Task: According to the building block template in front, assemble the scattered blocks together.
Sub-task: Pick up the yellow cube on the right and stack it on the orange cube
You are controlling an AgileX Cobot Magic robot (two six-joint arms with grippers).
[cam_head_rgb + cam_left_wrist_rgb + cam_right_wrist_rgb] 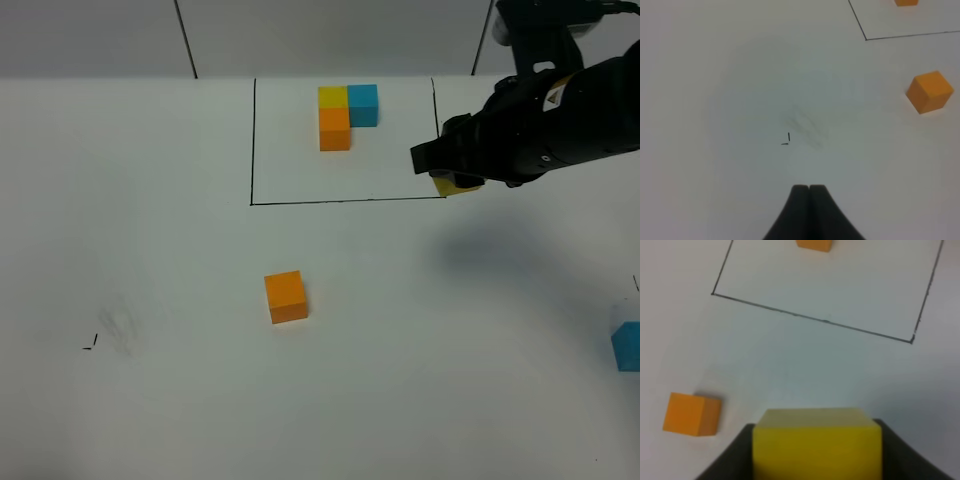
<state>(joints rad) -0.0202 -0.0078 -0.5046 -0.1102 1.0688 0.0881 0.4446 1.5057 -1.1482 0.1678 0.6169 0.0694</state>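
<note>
Nearest the viewer on the white bench (150, 420), seen from above, two tiny pen marks (90, 344) lie at 8 o'clock. The left pincer (809, 189) appears only in its own wrist view, its jaws pressed together and holding nothing, hovering just short of those marks. At 4 o'clock, cut off by the picture's edge, lies a loose light blue cube (627, 346). A loose orange cube (286, 297) rests near the middle, toward 7 o'clock, well apart from the blue one. Farther back, at 2 o'clock, the right pincer (447, 163) is closed partway on a yellow cube (457, 186), one black finger against each side. From above, that cube overlaps the 5 o'clock corner of a thin black rectangle (340, 201) drawn on the bench. Farthest away, at 12 o'clock inside that rectangle, sits the template (340, 110). It is a yellow cube with a light blue one touching at its 3 o'clock and an orange one at its 6 o'clock.
</note>
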